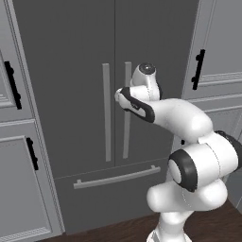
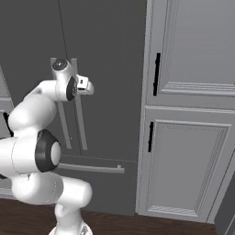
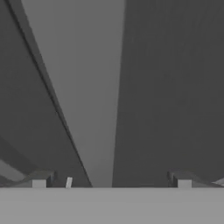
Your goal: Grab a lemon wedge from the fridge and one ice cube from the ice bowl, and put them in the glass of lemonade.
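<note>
1. Nearest the base cameras: white arm point(image 1: 194, 165), rising from its base, folded at the elbow and reaching forward and up to the fridge point(image 1: 85, 56) doors.
2. Hand point(image 3: 111, 181) level with the upper part of the two door handles, pointed straight at the door face; fingertips point(image 3: 39, 183) set wide apart with one bar handle point(image 3: 94, 109) running up between them, gripping nothing.
3. Fridge directly ahead, tall and upright, both doors closed along a centre seam; long axis vertical.
4. Two grey bar handles point(image 1: 107, 113) side by side at the seam, both vertical; drawer handle point(image 1: 117, 177) lying horizontal below them on the bottom drawer.
5. Grey panelled cabinets point(image 2: 193, 151) flanking the fridge, each with short black handles point(image 2: 157, 73).
6. Dark wooden floor point(image 1: 118, 231) beneath.
7. Closed doors standing between the hand and the fridge interior.
</note>
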Controlling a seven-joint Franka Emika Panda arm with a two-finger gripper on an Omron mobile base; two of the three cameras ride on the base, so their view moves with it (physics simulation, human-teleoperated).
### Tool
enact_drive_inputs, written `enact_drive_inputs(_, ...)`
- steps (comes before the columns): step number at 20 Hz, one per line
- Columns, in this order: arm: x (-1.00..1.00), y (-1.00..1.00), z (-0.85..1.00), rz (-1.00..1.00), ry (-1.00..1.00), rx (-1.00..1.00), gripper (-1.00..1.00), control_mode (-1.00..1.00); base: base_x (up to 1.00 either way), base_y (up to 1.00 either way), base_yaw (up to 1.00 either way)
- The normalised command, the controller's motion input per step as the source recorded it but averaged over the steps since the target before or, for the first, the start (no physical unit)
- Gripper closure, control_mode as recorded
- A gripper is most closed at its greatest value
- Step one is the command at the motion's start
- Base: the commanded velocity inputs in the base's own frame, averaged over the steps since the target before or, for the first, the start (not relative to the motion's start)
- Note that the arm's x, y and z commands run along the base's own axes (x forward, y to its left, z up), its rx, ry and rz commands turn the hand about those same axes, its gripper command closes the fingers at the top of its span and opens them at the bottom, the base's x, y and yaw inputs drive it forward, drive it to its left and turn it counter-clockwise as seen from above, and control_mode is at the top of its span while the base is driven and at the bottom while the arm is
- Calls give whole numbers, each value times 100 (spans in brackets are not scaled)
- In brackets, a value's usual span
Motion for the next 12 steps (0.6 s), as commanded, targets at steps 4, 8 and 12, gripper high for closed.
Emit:
enact_drive_inputs(4, 28, 12, -17, 0, 0, 0, -100, -100, 0, 0, 0)
enact_drive_inputs(8, 4, 17, -5, 1, 0, 0, -100, -100, 0, 0, 0)
enact_drive_inputs(12, 32, 6, -11, 0, 0, 0, -100, -100, 0, 0, 0)
